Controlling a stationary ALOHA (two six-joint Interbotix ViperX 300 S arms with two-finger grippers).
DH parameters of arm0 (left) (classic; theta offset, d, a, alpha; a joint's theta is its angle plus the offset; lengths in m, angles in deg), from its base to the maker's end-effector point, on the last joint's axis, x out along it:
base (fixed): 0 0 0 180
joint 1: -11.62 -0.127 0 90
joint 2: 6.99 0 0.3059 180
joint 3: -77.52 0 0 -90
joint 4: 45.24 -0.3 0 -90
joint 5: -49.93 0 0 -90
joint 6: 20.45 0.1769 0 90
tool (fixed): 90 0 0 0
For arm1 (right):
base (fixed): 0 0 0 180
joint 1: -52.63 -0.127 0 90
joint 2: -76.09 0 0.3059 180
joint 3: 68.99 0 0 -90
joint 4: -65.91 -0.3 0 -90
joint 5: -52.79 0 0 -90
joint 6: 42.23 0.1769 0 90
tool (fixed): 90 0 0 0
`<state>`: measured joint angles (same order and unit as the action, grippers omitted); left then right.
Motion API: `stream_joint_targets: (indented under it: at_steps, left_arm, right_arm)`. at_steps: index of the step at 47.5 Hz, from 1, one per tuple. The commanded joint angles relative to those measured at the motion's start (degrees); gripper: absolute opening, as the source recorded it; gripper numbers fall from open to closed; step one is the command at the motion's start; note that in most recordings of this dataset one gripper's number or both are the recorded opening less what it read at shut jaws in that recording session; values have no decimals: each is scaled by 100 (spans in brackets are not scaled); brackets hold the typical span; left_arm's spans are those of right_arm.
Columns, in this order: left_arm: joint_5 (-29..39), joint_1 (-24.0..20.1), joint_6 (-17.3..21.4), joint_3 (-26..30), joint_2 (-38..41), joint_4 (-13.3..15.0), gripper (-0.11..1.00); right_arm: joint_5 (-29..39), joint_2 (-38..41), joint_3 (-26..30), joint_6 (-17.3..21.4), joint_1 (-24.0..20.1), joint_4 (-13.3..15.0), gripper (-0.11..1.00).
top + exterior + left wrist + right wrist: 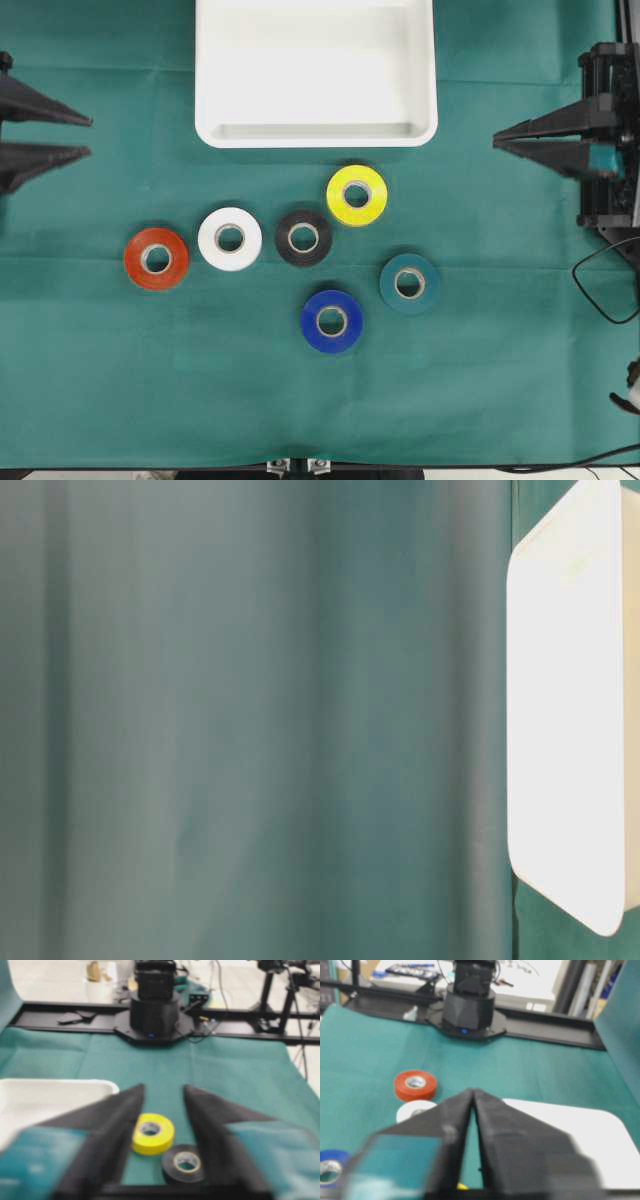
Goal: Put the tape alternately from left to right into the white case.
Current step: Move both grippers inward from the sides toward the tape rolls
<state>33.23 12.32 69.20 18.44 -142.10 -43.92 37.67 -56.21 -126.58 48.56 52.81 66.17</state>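
Both grippers, left [88,137] and right [497,139], carried matte black wedge-shaped fingers [107,1132] with teal rectangular pads [603,157]. Arm bases [152,1012] were black, round, each showing a small blue light. A black cable [600,285] looped beside the right arm.

Six rolls of tape lie on the green surface [100,380]: one red-orange [156,258], one white [230,238], one black [303,238], one yellow [357,194], one blue [332,321] and one teal [409,284]; there is one white case [316,135], and two tools, left tool [88,137] and right tool [496,141]
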Motion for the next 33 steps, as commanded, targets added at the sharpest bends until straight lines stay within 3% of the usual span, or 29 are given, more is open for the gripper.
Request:
stream_joint_targets:
  at_steps: [1,6,9,33]
  left_arm:
    - [-44,26,0,-18,44,18,15]
    - [-44,26,0,-35,44,26,42]
    - [-35,26,0,-53,53,26,59]
    - [167,26,-255,325,1090,35,60]
  right_arm:
    - [-35,114,88,26,18,9,37]
    - [-44,202,114,35,26,9,68]
    - [-44,246,114,35,35,9,81]
    - [53,1020,360,369,35,9,79]
